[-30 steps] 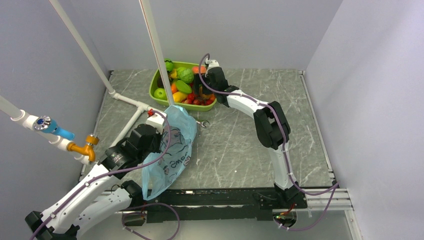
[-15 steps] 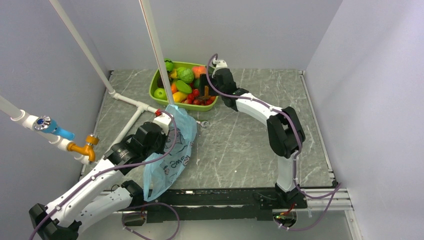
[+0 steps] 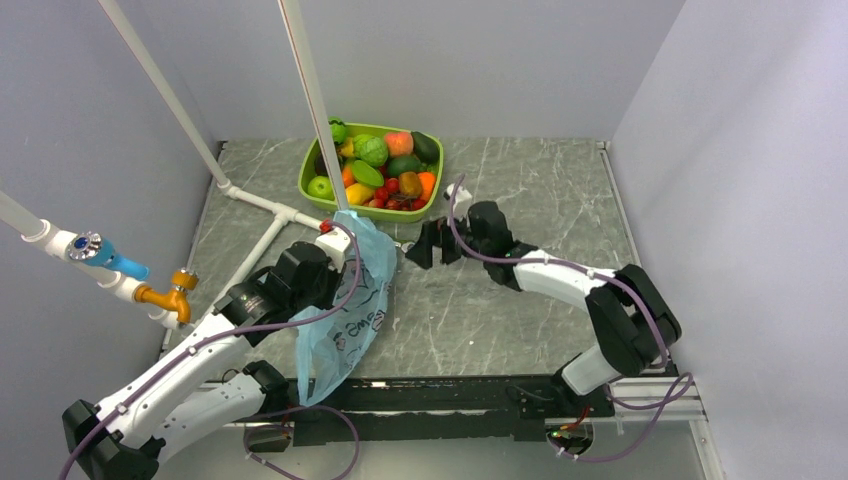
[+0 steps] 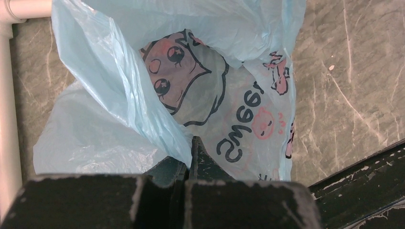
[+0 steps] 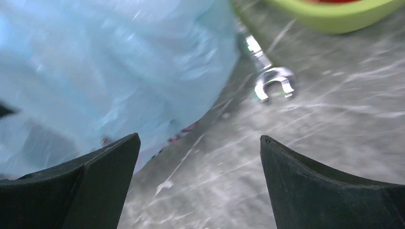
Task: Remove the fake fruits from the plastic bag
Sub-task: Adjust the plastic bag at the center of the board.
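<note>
My left gripper [image 3: 345, 243] is shut on a fold of the light blue plastic bag [image 3: 343, 312] and holds it up off the table. In the left wrist view the bag [image 4: 217, 90] hangs below the closed jaws, its printed cartoon and lettering showing; no fruit shows inside it. My right gripper [image 3: 416, 248] is open and empty, low over the table just right of the bag [image 5: 110, 67]. The fake fruits lie in the lime-green tray [image 3: 372, 213]: a peach [image 3: 398, 143], a green oval [image 3: 404, 165] and a brown kiwi-like piece [image 3: 410, 184].
A small metal wrench [image 5: 270, 81] lies on the table between the bag and the tray's edge [image 5: 334, 19]. White pipes [image 3: 262, 200] and an orange tap [image 3: 165, 296] stand at the left. A thin pole [image 3: 312, 100] rises in front of the tray.
My right arm has drawn back from over the tray and moved over the table beside the bag, uncovering the peach and other fruits. My left arm shifted slightly right with the bag.
</note>
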`<control>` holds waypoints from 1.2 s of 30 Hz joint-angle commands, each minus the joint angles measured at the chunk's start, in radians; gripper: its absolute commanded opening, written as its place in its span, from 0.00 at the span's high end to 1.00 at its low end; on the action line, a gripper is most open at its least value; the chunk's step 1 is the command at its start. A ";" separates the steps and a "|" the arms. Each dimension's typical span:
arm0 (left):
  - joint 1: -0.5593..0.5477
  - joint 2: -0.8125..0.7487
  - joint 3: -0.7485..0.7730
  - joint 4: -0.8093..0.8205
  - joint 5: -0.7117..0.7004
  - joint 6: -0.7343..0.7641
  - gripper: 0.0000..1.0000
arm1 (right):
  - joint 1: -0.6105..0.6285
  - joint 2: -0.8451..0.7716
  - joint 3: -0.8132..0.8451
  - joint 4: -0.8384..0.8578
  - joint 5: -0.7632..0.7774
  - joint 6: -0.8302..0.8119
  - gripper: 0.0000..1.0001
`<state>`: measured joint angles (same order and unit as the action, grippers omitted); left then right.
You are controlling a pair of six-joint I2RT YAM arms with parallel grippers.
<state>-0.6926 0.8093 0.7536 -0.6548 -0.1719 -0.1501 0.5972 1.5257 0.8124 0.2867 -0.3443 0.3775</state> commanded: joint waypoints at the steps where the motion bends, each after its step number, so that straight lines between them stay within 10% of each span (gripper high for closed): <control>1: -0.002 0.003 0.041 0.027 0.016 0.014 1.00 | 0.139 -0.073 -0.053 0.208 -0.094 0.027 0.01; 10: -0.002 -0.002 0.040 0.012 -0.024 -0.001 1.00 | 0.306 0.016 0.125 0.053 0.370 0.005 0.07; 15: -0.002 -0.015 0.040 0.014 -0.029 -0.005 0.91 | 0.309 0.038 0.143 0.052 0.367 0.000 0.52; 20: -0.002 -0.031 0.039 0.013 -0.040 -0.006 0.51 | 0.307 -0.046 0.045 0.063 0.452 0.019 0.99; 36: -0.001 -0.123 0.042 0.000 -0.149 -0.027 0.14 | -0.066 -0.657 -0.256 -0.216 0.823 0.018 1.00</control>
<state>-0.6926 0.7288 0.7540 -0.6624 -0.2527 -0.1604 0.5995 1.0069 0.5766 0.1696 0.3004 0.4019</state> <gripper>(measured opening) 0.853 0.009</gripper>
